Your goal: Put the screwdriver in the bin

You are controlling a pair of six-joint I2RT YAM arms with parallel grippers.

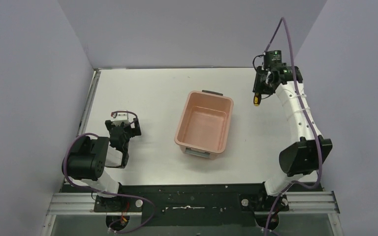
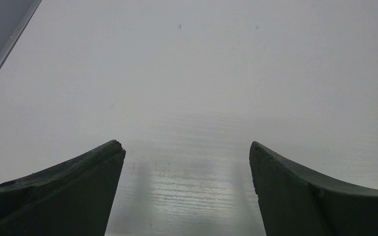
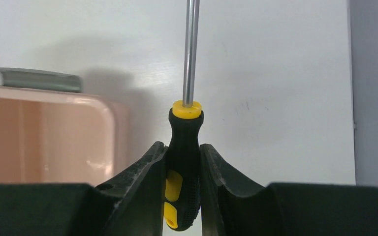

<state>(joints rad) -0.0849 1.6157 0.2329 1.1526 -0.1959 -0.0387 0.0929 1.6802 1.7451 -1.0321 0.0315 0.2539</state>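
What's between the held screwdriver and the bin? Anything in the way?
Nothing. Only bare white table lies between the screwdriver, clamped in the right gripper, and the bin. The top view shows it, and the right wrist view agrees.

Around the middle of the flat white table (image 1: 142, 93), a touch right of centre: the rectangular salmon-pink plastic bin (image 1: 204, 123), short ends facing near and far. Just right of its far right corner, apart from the rim: the slim yellow-and-black-handled screwdriver (image 1: 257, 100) (image 3: 184, 147), gripped by the handle between the fingers of the black right gripper (image 1: 262, 89) (image 3: 183, 146) at the far right. Well left of the bin, toward the near left: the black left gripper (image 1: 126, 129) (image 2: 187, 147), over bare table.
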